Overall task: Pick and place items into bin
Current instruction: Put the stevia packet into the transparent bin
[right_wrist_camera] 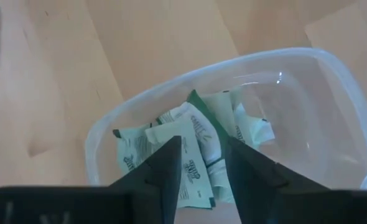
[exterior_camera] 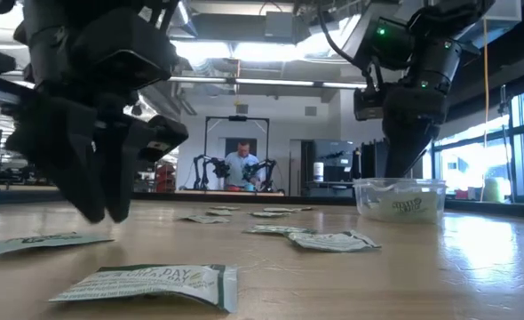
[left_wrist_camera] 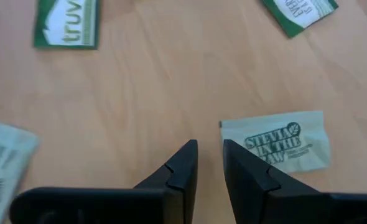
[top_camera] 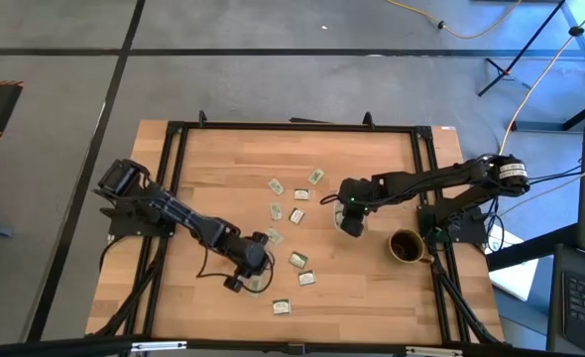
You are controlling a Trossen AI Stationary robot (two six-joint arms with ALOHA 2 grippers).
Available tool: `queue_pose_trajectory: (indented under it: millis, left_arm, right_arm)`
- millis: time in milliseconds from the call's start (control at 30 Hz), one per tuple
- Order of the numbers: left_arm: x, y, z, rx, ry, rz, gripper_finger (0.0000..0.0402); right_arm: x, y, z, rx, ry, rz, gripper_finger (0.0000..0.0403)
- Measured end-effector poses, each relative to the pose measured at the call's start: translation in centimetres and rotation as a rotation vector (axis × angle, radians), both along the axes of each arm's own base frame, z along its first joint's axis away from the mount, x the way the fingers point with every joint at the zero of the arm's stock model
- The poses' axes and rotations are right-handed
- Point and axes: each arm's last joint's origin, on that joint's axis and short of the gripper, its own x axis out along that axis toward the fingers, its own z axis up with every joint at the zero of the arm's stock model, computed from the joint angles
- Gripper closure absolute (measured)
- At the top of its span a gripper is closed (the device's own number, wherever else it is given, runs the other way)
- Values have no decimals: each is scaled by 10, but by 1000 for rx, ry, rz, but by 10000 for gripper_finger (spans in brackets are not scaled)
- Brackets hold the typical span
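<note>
Several small green and white packets [top_camera: 297,260] lie flat on the wooden table [top_camera: 203,178], between the two arms. My left gripper [left_wrist_camera: 209,155] hangs low over the near middle of the table, pointing steeply down. Its fingers are a small gap apart with bare wood between them. A pale "Stevia" packet [left_wrist_camera: 283,144] lies just beside one finger. My right gripper [right_wrist_camera: 203,163] stands open above the clear bin [right_wrist_camera: 233,62], which holds several packets [right_wrist_camera: 190,143]. In the low view the bin [exterior_camera: 400,200] stands on the table below that gripper [exterior_camera: 404,147].
A mustard-yellow mug [top_camera: 405,246] stands near the table's right edge, close to the bin. More packets lie near the front edge [exterior_camera: 155,284] and around my left gripper [left_wrist_camera: 65,22]. A black frame [top_camera: 292,127] borders the table. A person [exterior_camera: 242,164] stands far behind.
</note>
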Motion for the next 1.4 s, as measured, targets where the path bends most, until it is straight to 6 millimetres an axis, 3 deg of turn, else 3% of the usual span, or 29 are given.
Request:
queue_pose_trajectory:
  millis: [367, 667, 1167, 1400]
  left_arm:
    - [-7, -19, -6, 20, 4, 6, 332]
    - [-14, -21, -7, 111, 31, 14, 342]
    - [-3, -7, -21, 43, 104, 46, 399]
    - [0, 11, 2, 99, -30, 62, 399]
  right_arm:
    - [-1, -5, 0, 2, 6, -22, 277]
    - [-1, -5, 0, 2, 6, -22, 277]
    - [-1, -5, 0, 2, 7, -21, 277]
    - [6, -5, 16, 12, 8, -55, 277]
